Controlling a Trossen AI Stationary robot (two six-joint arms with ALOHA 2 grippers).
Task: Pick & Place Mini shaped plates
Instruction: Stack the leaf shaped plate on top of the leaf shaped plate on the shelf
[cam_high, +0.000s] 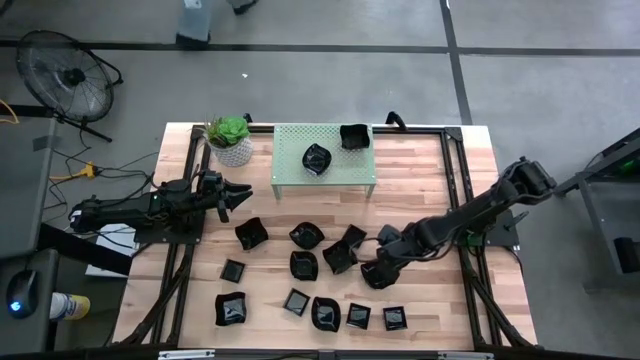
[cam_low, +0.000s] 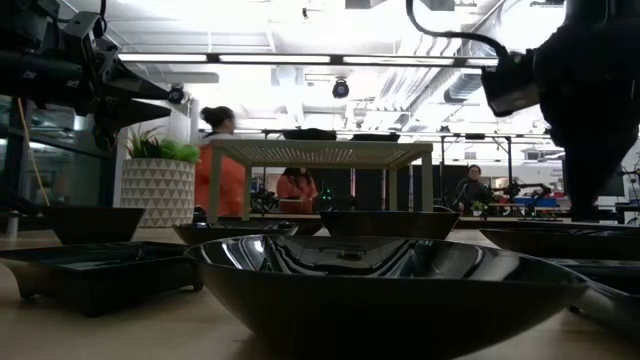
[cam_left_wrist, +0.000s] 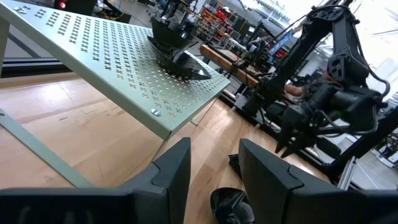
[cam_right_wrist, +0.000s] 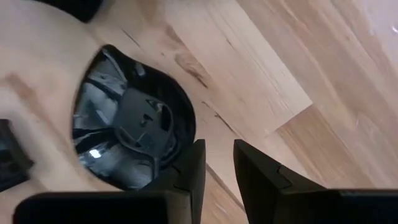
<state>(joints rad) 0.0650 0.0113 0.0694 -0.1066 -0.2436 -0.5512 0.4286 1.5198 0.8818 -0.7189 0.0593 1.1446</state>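
Observation:
Several mini shaped plates, small and glossy black, lie across the front half of the wooden table, such as one and another. Two more plates rest on the pale green perforated rack. My right gripper is low over a rounded plate at the right of the group. In the right wrist view its fingers stand slightly open beside that plate's rim, with bare wood between them. My left gripper hovers open and empty left of the rack.
A green plant in a white pot stands at the rack's left end. A floor fan sits beyond the table's left. People move in the room behind. In the left wrist view a plate lies below the open fingers.

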